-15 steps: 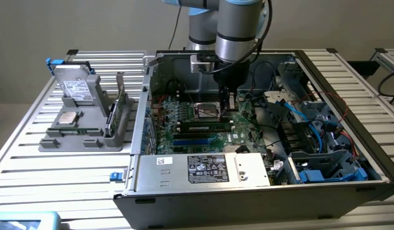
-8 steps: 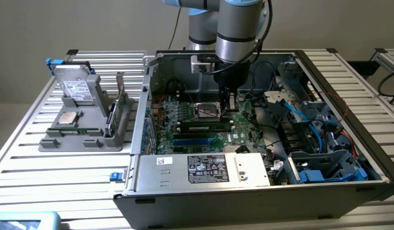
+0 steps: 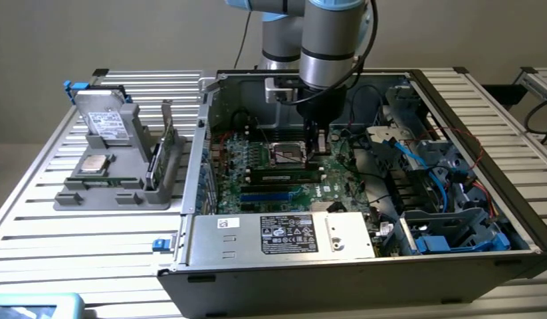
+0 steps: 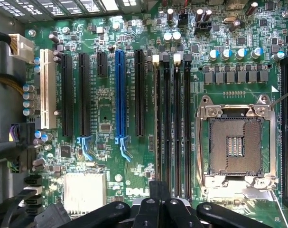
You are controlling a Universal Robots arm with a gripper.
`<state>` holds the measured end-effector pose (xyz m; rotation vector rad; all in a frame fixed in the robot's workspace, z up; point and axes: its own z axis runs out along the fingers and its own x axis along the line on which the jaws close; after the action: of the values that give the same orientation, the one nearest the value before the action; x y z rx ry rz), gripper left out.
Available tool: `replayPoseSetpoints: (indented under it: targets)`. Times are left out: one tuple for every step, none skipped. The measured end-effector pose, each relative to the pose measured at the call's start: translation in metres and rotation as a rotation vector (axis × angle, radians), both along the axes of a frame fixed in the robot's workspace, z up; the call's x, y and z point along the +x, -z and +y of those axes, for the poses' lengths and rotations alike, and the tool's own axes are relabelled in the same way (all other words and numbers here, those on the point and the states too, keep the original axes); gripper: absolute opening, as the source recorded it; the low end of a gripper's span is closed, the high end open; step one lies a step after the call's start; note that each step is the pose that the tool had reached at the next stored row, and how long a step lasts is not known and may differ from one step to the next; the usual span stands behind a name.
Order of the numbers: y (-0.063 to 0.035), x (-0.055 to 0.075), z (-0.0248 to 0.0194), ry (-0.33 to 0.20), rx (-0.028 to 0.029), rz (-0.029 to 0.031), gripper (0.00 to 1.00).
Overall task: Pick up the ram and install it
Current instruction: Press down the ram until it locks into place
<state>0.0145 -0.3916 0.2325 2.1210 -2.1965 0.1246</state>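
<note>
End effector (image 4: 160, 191), pressed together, over one end of the ram (image 3: 282, 177) seated upright on the green motherboard (image 4: 106, 102).

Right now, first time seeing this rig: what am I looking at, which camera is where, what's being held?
One robot arm reaches down into an open computer case on a slatted table. The exterior view looks from outside; the wrist view rides on the arm, looking down at the green motherboard. The gripper hangs near the long black memory slots, which run beside the empty processor socket. A grey holder with spare parts stands on the table beside the case. The gripper holds nothing.
</note>
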Motion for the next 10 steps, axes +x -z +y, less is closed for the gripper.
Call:
replayPoseSetpoints:
  targets:
    - [0.0002, 0.0000, 0.0000, 0.000, 0.0013, 0.0000, 0.11]
    - [0.0004, 0.0000, 0.0000, 0.000, 0.0028, 0.0000, 0.11]
    - [0.0007, 0.0000, 0.0000, 0.000, 0.0041, 0.0000, 0.11]
    - [0.0007, 0.0000, 0.0000, 0.000, 0.0046, 0.0001, 0.11]
    - [0.0008, 0.0000, -0.0002, 0.000, 0.0052, 0.0001, 0.11]
    - [0.0009, 0.0000, -0.0005, 0.000, 0.0055, 0.0000, 0.11]
    - [0.0009, 0.0000, -0.0008, 0.000, 0.0055, 0.0000, 0.11]
    - [0.0009, 0.0001, -0.0013, 0.000, 0.0056, 0.0000, 0.11]
    - [0.0009, 0.0000, -0.0016, 0.000, 0.0055, 0.0001, 0.11]
    - [0.0009, 0.0000, -0.0019, 0.000, 0.0055, 0.0000, 0.11]
